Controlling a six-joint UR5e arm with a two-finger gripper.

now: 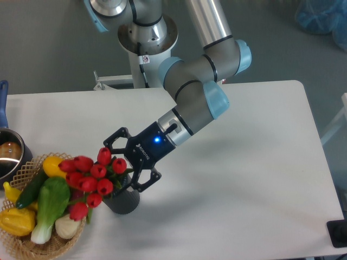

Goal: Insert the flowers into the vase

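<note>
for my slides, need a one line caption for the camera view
Open gripper beside red tulips leaning from the dark vase, next to a vegetable basket.

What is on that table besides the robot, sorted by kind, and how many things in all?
Bunch of red tulips: 1
Dark grey vase: 1
Wicker basket: 1
Vegetables in the basket, as far as I can tell: 6
Metal pot: 1
Total: about 10
</note>
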